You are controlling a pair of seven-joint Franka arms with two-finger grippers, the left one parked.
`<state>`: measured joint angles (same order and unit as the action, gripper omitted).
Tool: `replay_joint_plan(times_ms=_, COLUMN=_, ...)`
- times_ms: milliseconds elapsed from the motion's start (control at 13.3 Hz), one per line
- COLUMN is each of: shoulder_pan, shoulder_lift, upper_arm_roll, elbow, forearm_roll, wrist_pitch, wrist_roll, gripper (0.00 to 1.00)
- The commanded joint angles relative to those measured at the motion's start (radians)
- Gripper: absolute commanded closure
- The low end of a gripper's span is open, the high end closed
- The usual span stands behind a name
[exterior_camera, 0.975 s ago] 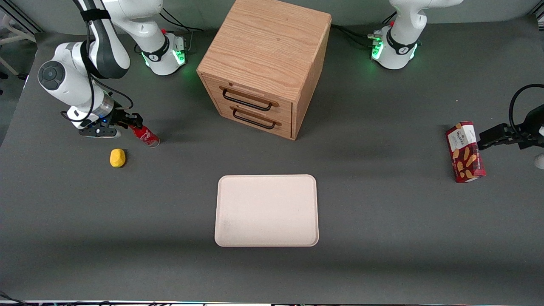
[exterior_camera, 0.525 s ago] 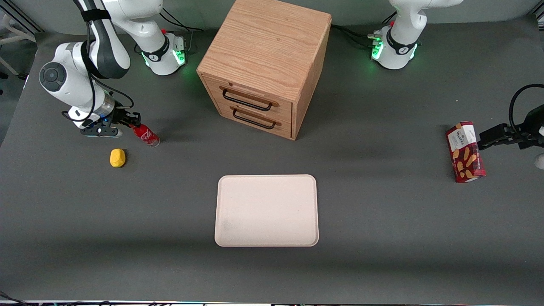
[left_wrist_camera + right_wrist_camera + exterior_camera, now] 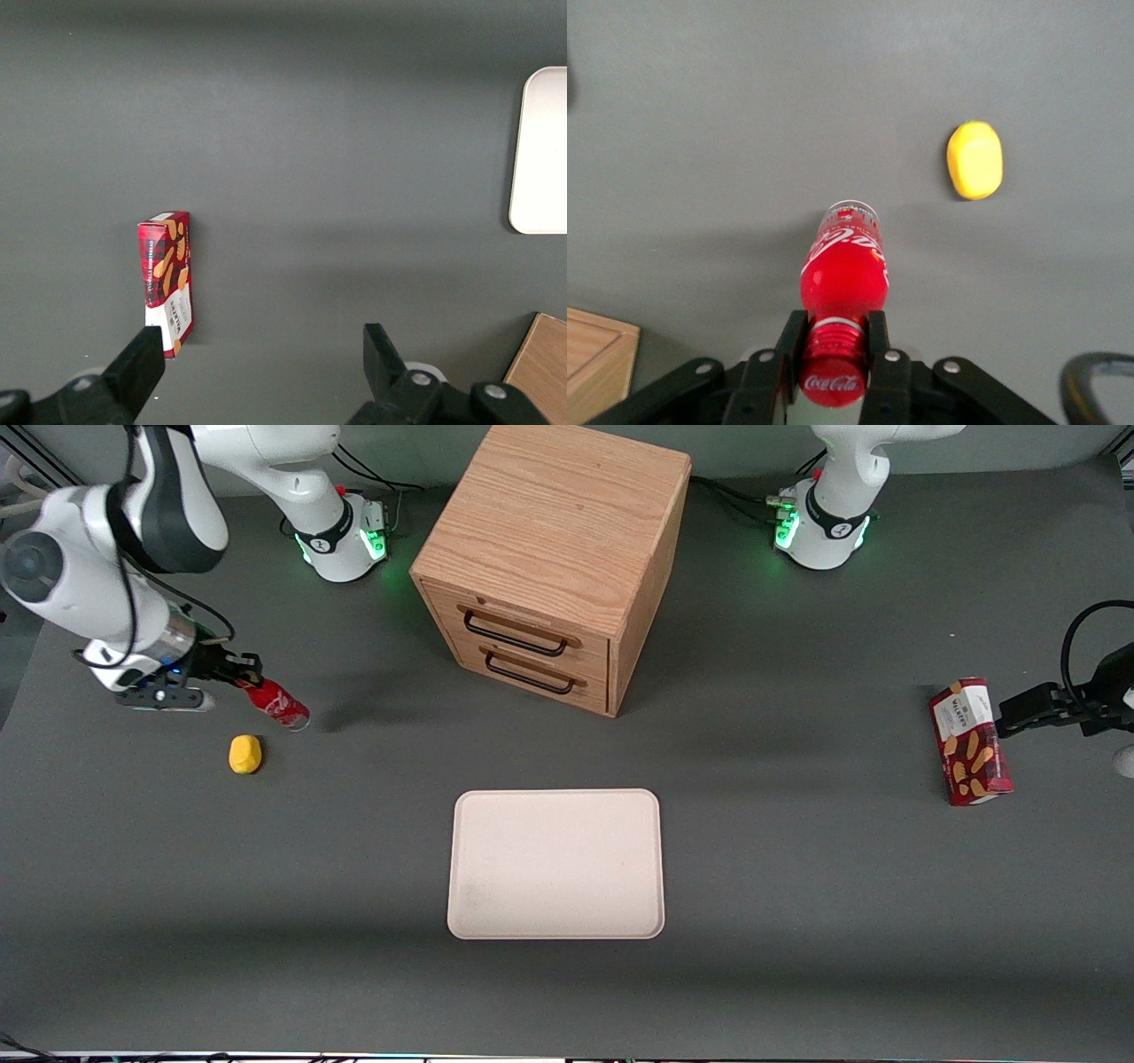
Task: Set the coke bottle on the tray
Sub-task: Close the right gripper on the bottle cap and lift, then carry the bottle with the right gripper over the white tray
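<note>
**Bottle pinched at the neck, tray not yet reached**

I've got the right arm's gripper at the upper left of the front frame, fingers pressed onto the neck of the small slim red coke bottle w/ red cap and white script logo. In the wrist view the gripper clamps just under the cap while the coke bottle hangs base-down, tilted away from the wrist. I judge it's held by the neck bc that's the narrowest part and leaves the clear base free to set down first. Its shadow sits apart from it on the dark grey table, so I read it as lifted, not resting.

The flat pale cream rectangular tray lies lower centre of the frame, well apart from the bottle, nothing on it – a wide target, prob. why it sits in open space.

Count: 1 bottle, 1 tray, 1 yellow rounded lump just below the bottle in frame, 1 red rectangular snack box at right edge, 1 wooden cabinet w/ 2 drawers, top centre
</note>
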<state>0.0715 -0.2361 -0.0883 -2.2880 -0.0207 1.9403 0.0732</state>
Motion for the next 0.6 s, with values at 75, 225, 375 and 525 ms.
replay_joint_plan(times_ms=75, shoulder_pan=0.013, shoulder_lift=0.012, upper_arm_roll=-0.004, elbow=0.261, forearm_roll=0.002, wrist_pitch=-0.226, wrist_roll=-0.020, gripper=1.00)
replay_joint_plan(times_ms=225, shoulder_pan=0.024, shoulder_lift=0.023, upper_arm_roll=-0.002, elbow=0.365, forearm_roll=0.005, wrist_pitch=-0.309, wrist_roll=-0.018, gripper=1.00)
replay_joint_plan(times_ms=375, shoulder_pan=0.030, shoulder_lift=0.055, upper_arm_roll=-0.004, elbow=0.493, forearm_roll=0.013, wrist_pitch=-0.415, wrist_roll=-0.016, gripper=1.00)
replay_joint_plan(times_ms=525, shoulder_pan=0.030, shoulder_lift=0.116, upper_arm_roll=-0.005, elbow=0.608, forearm_roll=0.033, wrist_pitch=-0.484, wrist_roll=-0.018, gripper=1.00)
